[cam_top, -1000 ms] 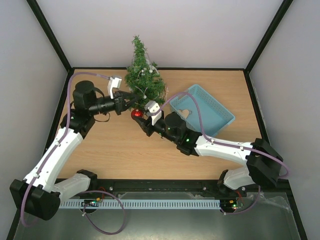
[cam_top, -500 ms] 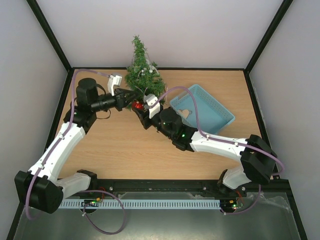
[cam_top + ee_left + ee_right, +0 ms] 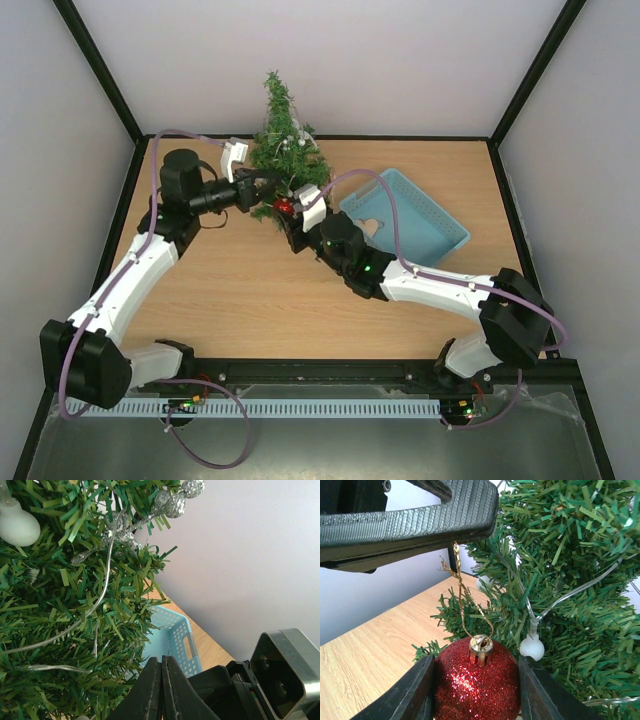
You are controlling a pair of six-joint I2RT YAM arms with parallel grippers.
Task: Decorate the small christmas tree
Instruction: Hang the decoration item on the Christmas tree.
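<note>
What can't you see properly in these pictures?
- Foot of the small christmas tree: top view, hidden by low branches, the left gripper and the right gripper.
- Underside of the red bauble: right wrist view, cut off by the bottom edge.
- Gold loop: left wrist view, too thin to find between the shut gripper's fingers.
- Pale thing in the blue basket: top view, too small to name.

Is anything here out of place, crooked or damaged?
Nothing looks spilled or broken. Only the light blue perforated plastic basket sits turned at an angle to the wooden table's edges, right of the small green christmas tree.
</note>
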